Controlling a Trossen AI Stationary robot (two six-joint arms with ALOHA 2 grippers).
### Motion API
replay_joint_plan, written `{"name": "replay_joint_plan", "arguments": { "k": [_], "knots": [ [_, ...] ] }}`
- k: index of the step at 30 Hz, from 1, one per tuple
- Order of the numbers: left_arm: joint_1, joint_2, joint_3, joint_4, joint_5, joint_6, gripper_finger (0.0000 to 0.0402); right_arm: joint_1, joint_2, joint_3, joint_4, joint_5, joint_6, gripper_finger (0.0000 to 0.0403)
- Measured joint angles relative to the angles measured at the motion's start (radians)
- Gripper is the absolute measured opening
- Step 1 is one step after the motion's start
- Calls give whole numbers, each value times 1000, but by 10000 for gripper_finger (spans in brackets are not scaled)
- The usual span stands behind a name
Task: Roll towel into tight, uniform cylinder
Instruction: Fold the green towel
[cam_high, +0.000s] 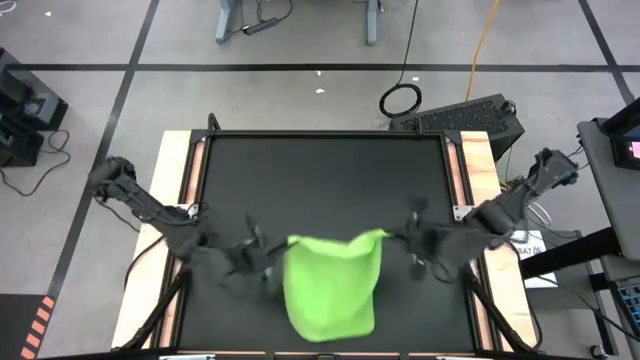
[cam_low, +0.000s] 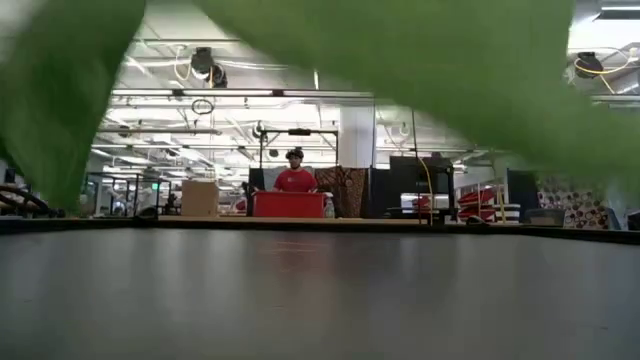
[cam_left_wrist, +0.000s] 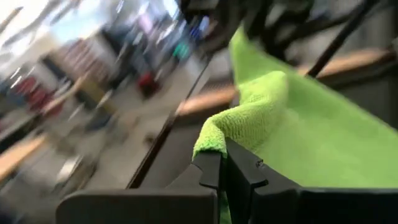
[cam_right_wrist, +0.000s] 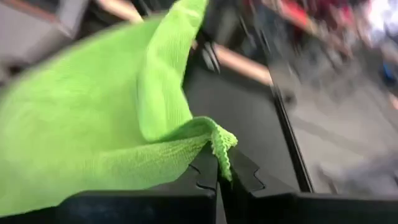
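The lime-green towel (cam_high: 332, 282) is held above the black mat (cam_high: 320, 170), stretched between my two grippers. My left gripper (cam_high: 278, 252) is shut on its left top corner. My right gripper (cam_high: 392, 238) is shut on its right top corner. The towel's lower part (cam_high: 335, 320) hangs toward the table's near edge. In the low view the towel (cam_low: 450, 60) fills the top, above the mat. My left gripper pinches the towel's corner (cam_left_wrist: 214, 140) between its two fingers, at a bunched edge. The fingers come level from the table's left. The towel is lifted and runs off toward the other gripper. My right gripper pinches the towel's other top corner (cam_right_wrist: 219, 142) between its two fingers, at a folded edge. The fingers come level from the table's right. The towel is lifted, its top edge sagging a little between the grippers.
The black mat covers the table between wooden side strips (cam_high: 180, 190). A black box and cables lie beyond the far right corner. A person in red (cam_low: 295, 178) stands far behind the table.
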Motion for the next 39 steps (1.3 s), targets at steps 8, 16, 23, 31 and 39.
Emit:
{"name": "replay_joint_plan", "arguments": {
  "k": [8, 16, 23, 31, 39],
  "knots": [
    [249, 175, 0, -197, 88, -200, 11, -236, 178, -91, -101, -1, 124, 0],
    [382, 281, 0, -314, 127, -279, 15, -456, 273, -254, 53, -18, 240, 0],
    [442, 296, -1, -393, 135, -356, 115, -597, 275, -390, 194, -18, 235, 71],
    [458, 296, -1, -387, 134, -361, 264, -625, 274, -420, 200, -48, 252, 208],
    [462, 293, -1, -357, 451, -339, 279, -586, 274, -420, 218, -205, 191, 243]
  ]
}}
